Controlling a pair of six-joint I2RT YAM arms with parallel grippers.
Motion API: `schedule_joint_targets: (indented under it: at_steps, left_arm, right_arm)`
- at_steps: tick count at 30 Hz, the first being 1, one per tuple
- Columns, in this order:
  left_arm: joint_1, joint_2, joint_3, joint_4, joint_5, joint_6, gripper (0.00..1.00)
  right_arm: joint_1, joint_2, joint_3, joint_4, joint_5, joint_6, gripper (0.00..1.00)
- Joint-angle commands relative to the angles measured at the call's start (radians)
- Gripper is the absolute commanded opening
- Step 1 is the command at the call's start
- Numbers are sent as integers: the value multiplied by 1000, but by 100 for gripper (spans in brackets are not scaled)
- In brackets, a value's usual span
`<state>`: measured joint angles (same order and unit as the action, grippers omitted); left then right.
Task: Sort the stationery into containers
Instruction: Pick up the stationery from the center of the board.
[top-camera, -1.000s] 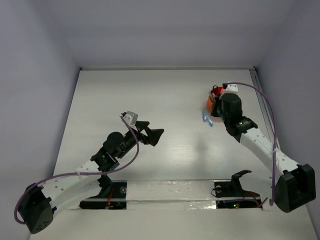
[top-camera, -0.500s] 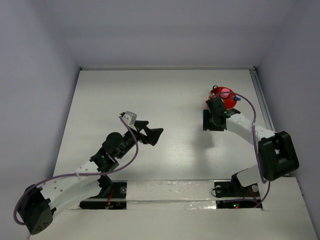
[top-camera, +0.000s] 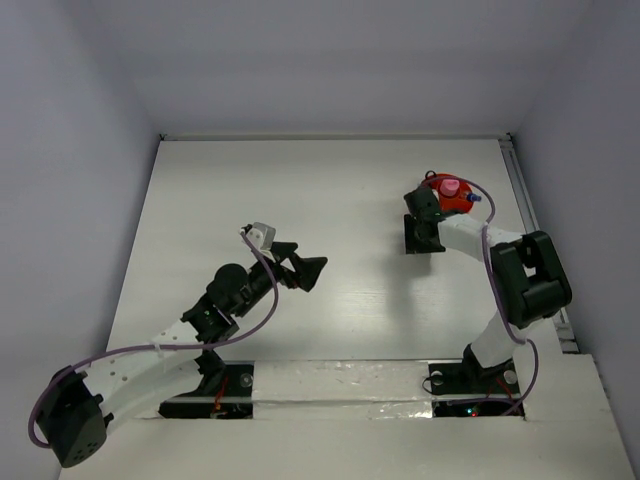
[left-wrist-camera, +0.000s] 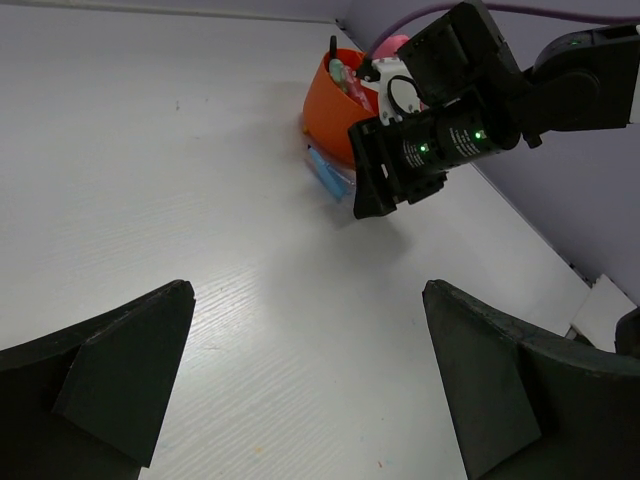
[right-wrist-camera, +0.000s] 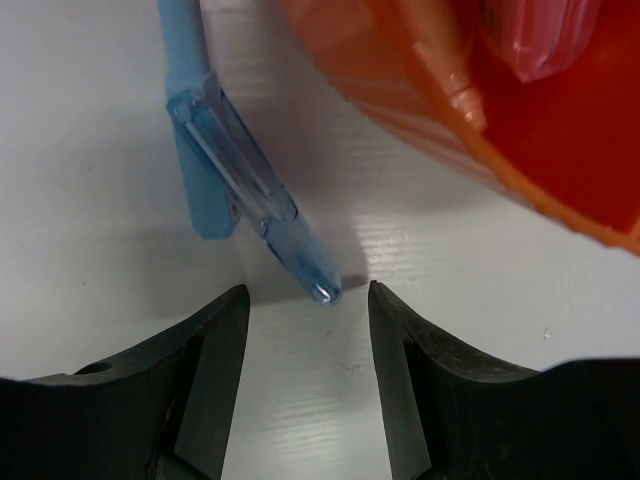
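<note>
A translucent blue pen (right-wrist-camera: 232, 165), clear-capped, lies just ahead of the right gripper (right-wrist-camera: 307, 300)'s parted, empty fingers, beside the red-orange bowl (right-wrist-camera: 400, 95) holding a pink-capped bottle (right-wrist-camera: 540, 35); the left gripper (left-wrist-camera: 305, 292) gapes wide, empty.

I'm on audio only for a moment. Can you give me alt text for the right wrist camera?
The right gripper is open, with the tip of a blue pen at the mouth of its fingers; the pen lies on the white table. The pen lies beside the orange bowl, outside it, and something pink shows inside the bowl.
</note>
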<state>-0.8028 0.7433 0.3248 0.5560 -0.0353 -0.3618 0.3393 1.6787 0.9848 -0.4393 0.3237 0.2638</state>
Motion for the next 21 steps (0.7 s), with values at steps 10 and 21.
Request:
schedule_joint_targets:
  at_steps: [10,21]
  left_arm:
    - [-1,22,5,44,0,15,99]
    - [-1,47,16,35,-38,1,99]
  right_arm:
    - [-10,27,-6,168,-46,-112,40]
    - [3,-33,-23,189,-124,-101,0]
